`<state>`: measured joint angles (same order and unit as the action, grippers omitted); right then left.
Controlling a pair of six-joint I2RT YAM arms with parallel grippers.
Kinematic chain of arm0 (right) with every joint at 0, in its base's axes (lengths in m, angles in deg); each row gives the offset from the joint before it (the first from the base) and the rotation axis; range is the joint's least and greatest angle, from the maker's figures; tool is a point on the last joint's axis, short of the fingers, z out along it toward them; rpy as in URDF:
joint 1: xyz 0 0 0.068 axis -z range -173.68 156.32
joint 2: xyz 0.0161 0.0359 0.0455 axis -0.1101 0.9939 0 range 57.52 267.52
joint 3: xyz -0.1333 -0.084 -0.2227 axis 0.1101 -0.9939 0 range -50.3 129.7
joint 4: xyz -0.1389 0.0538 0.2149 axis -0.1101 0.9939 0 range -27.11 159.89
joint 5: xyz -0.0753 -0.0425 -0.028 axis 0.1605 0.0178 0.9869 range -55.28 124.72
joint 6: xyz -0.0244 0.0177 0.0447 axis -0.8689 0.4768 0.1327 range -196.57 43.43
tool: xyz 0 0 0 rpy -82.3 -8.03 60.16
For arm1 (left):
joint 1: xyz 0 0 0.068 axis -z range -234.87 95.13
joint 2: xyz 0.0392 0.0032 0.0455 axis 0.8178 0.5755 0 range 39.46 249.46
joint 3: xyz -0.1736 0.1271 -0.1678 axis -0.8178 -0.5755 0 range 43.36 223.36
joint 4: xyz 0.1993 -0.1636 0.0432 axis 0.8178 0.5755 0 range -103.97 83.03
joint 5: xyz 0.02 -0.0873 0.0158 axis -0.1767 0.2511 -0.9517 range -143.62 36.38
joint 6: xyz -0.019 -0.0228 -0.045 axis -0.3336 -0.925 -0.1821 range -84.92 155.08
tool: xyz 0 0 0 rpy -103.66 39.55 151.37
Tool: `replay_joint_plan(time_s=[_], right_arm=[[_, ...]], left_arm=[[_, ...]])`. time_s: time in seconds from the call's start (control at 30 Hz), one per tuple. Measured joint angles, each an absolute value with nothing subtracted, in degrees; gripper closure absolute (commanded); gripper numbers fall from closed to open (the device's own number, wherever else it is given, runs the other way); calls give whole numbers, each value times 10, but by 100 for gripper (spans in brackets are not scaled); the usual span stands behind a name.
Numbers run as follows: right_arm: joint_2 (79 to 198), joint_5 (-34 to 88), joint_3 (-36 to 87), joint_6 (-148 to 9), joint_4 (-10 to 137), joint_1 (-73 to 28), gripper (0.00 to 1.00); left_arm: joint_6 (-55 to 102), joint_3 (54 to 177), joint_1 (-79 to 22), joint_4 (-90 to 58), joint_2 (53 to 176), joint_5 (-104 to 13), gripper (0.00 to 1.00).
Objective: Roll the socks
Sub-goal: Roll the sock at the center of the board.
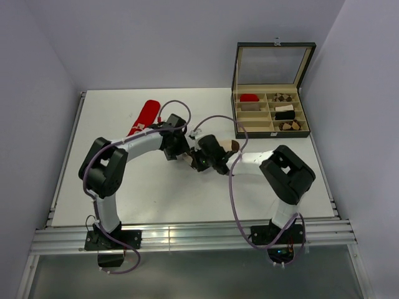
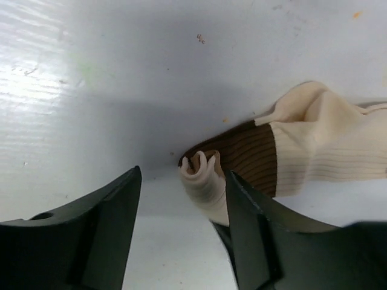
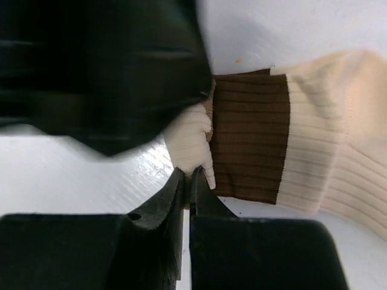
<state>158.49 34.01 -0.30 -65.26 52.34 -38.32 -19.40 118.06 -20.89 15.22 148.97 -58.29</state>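
Note:
The cream sock with a brown band lies at mid table, partly under both grippers. Its end is curled into a small roll. My right gripper is shut on that rolled cream end, next to the brown band. My left gripper is open, facing the right one, with the roll between its fingers close to the right finger. It shows as a black mass in the right wrist view. The red sock lies flat at the back left, behind the left arm.
An open compartment box stands at the back right with its lid up. It holds a red roll, brown-patterned bundles and a black-and-white bundle. The table's metal rail runs along the near edge.

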Motion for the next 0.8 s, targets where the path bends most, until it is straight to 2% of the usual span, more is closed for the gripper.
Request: replay_joint_plan(time_s=[0.27,0.43,0.8], right_arm=[[1624,53,-7,-551,490,-242,100],[1670,-73,-22,-465,423,-192,100],[1715,-165,-17,-388,400,-158,100]], left_arm=[[-272,1091,-223,49,1384,-583,34],[-278,1081,-219,9,1380,-567,35],[-278,1081,-194,-8,1415,-549,41]])
